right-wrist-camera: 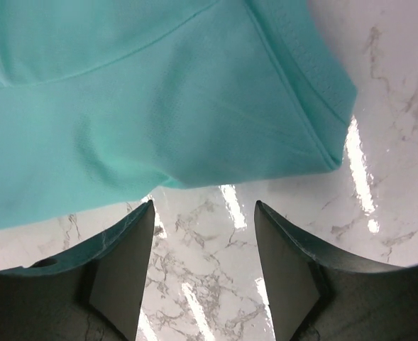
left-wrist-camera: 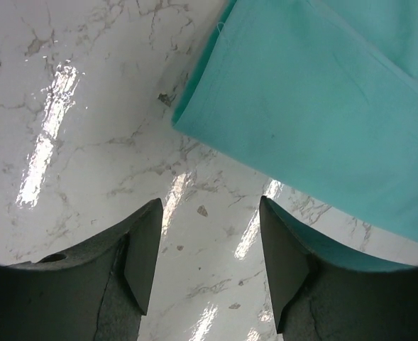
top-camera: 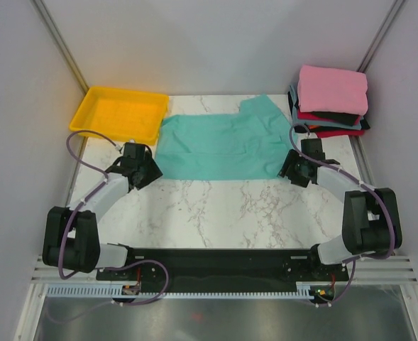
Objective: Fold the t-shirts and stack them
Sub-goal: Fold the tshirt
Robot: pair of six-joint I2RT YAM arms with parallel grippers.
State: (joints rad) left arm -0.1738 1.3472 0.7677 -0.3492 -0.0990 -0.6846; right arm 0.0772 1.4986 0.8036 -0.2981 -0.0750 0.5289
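A teal t-shirt (top-camera: 219, 145) lies spread flat on the marble table, folded partly over itself. My left gripper (top-camera: 146, 172) is open and empty just off the shirt's near left corner (left-wrist-camera: 184, 122); its jaws (left-wrist-camera: 210, 245) hover over bare marble. My right gripper (top-camera: 292, 170) is open and empty at the shirt's near right corner (right-wrist-camera: 322, 149), with only marble between its jaws (right-wrist-camera: 204, 241). A stack of folded shirts (top-camera: 331, 103) sits at the back right, pink on top, with black, red and grey-blue below.
A yellow plastic tray (top-camera: 120, 114) stands at the back left, next to the teal shirt. White walls with metal posts close in the table's sides and back. Marble shows in front of the shirt (top-camera: 216, 209).
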